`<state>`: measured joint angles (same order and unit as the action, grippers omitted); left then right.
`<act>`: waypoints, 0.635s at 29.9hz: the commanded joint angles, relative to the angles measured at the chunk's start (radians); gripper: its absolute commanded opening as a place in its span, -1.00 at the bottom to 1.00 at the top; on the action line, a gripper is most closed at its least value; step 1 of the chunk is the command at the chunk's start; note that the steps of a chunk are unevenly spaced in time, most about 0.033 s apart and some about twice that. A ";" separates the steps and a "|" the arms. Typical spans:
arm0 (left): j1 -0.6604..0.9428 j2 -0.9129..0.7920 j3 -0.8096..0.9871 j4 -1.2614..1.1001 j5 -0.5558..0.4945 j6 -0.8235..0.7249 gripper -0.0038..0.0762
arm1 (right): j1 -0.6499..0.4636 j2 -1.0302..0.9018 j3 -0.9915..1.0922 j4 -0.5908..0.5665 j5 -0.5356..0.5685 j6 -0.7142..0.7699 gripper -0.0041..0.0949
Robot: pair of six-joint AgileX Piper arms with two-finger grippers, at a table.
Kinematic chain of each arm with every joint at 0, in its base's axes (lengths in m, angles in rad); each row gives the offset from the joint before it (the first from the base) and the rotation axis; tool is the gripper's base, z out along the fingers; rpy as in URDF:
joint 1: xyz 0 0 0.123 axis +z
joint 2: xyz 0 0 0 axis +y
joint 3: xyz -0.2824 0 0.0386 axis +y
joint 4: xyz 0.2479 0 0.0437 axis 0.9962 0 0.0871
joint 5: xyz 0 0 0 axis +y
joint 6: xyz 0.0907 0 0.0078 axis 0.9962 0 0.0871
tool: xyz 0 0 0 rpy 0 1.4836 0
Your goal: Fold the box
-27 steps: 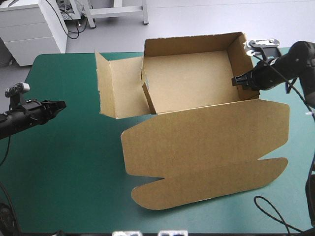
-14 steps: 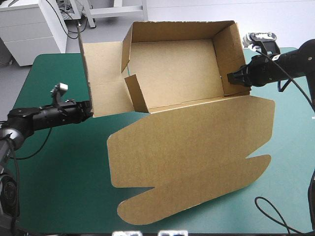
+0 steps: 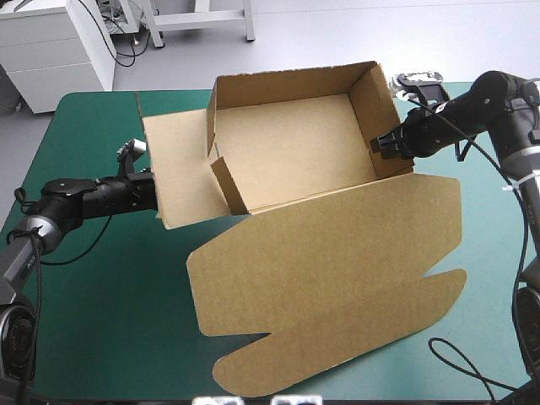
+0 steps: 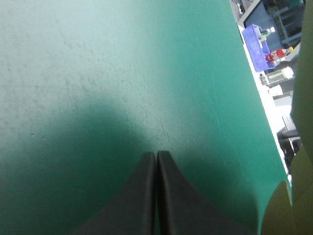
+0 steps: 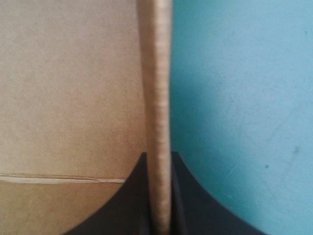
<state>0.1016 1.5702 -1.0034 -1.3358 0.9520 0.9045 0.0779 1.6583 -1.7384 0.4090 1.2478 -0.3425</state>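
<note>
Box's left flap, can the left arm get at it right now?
Probably yes: the left pincer, shut, sits right at the flap's outer edge with nothing between them; it would have to open to grip.

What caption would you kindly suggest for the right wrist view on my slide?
The right tool, shut on a wall edge of the brown box, with teal-green cover alongside.

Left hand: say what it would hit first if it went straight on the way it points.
Probably the box's outspread left flap: in the high view the shut left hand points at its lower edge. Its wrist view shows mostly teal-green cover ahead, so it may slip underneath.
</note>
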 commanded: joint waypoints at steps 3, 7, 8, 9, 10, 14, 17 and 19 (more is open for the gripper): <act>-0.010 -0.107 -0.032 -0.070 -0.016 -0.005 -0.92 | 0.028 -0.024 -0.030 -0.064 -0.046 0.060 -0.94; -0.012 -0.153 -0.032 -0.052 -0.039 -0.043 -0.92 | 0.028 -0.024 -0.030 -0.051 -0.067 0.064 -0.94; -0.018 -0.167 -0.033 -0.033 -0.058 -0.056 -0.92 | 0.028 -0.024 -0.030 -0.051 -0.067 0.071 -0.94; -0.025 -0.179 -0.035 -0.011 -0.081 -0.068 -0.92 | 0.028 -0.024 -0.030 -0.051 -0.065 0.071 -0.94; -0.040 -0.192 -0.044 0.028 -0.111 -0.093 -0.92 | 0.028 -0.024 -0.030 -0.051 -0.065 0.071 -0.94; -0.116 -0.221 -0.101 0.168 -0.192 -0.197 -0.92 | 0.028 -0.024 -0.030 -0.051 -0.061 0.071 -0.94; -0.166 -0.221 -0.171 0.210 -0.204 -0.257 -0.92 | 0.042 -0.024 -0.030 -0.066 -0.059 0.079 -0.94; -0.187 -0.221 -0.213 0.232 -0.219 -0.298 -0.92 | 0.064 -0.024 -0.030 -0.101 -0.061 0.090 -0.94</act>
<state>-0.0550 1.3873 -1.1372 -1.0881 0.7643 0.6674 0.1198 1.6794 -1.7384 0.2994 1.2237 -0.2716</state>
